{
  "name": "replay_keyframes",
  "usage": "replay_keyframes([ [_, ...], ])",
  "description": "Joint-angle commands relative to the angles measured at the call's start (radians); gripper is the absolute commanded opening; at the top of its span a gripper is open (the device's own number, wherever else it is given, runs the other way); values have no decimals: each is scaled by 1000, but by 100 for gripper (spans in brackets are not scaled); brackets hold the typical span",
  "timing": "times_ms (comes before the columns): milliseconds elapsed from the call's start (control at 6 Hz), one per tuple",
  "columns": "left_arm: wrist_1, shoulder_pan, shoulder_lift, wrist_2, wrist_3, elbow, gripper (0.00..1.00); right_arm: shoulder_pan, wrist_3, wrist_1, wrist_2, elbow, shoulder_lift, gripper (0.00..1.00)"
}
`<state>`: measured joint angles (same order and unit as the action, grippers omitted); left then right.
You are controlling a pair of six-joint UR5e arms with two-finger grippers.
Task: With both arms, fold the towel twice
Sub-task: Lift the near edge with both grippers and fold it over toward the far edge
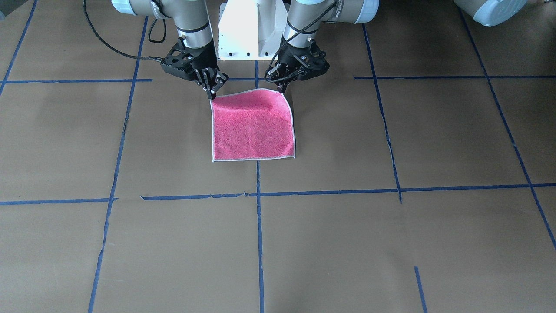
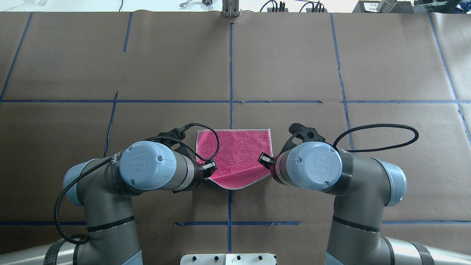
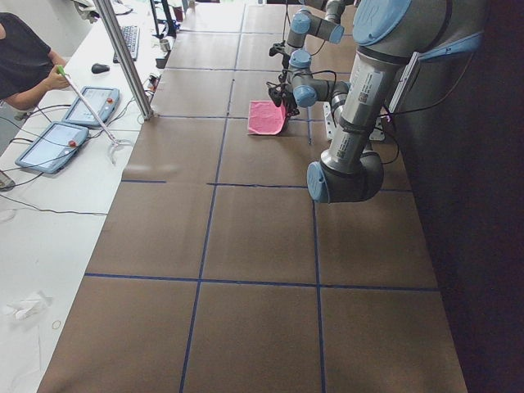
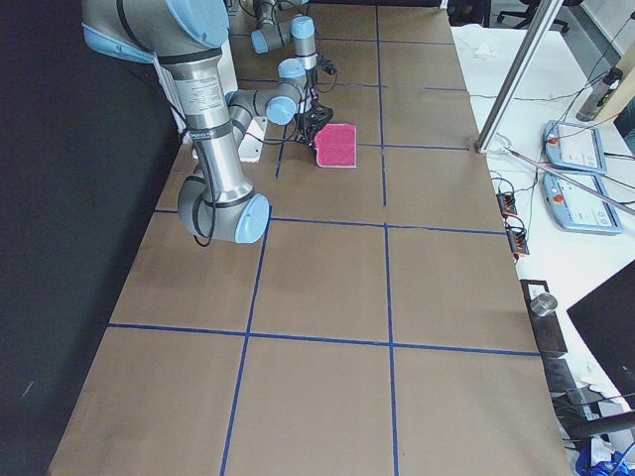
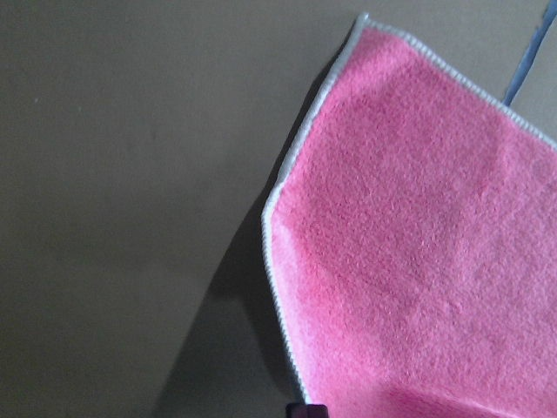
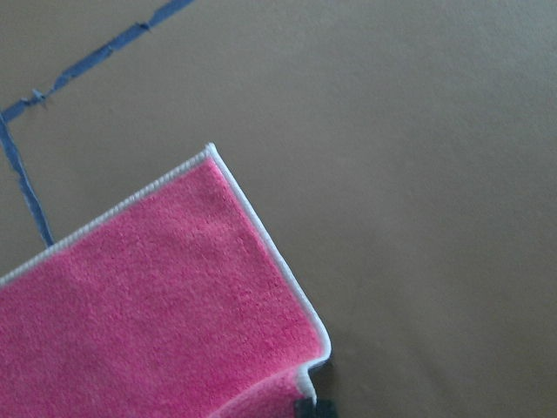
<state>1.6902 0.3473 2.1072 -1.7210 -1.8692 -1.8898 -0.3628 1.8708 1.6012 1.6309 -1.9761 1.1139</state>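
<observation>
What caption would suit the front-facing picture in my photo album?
Left claw and right claw pinch the pink towel by its two far corners.

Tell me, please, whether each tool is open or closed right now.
Left tool: closed on a corner of the small square pink terry towel.
Right tool: closed on the towel's neighbouring corner.

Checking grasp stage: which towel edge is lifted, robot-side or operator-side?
The robot-side edge of the towel: left gripper and right gripper pinch its corners and it bows upward. The operator-side edge lies flat.
</observation>
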Motion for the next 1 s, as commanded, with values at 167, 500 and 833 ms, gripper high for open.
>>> replay_keyframes([
  [167, 6, 73, 54, 6, 4, 101, 0, -70, -7, -3, 18, 169, -130, 1],
  [500, 43, 119, 56, 6, 22, 159, 0, -103, -7, -110, 21, 262, -137, 1],
  [833, 46, 140, 66, 6, 56, 179, 0, -136, -7, -112, 55, 320, -182, 1],
])
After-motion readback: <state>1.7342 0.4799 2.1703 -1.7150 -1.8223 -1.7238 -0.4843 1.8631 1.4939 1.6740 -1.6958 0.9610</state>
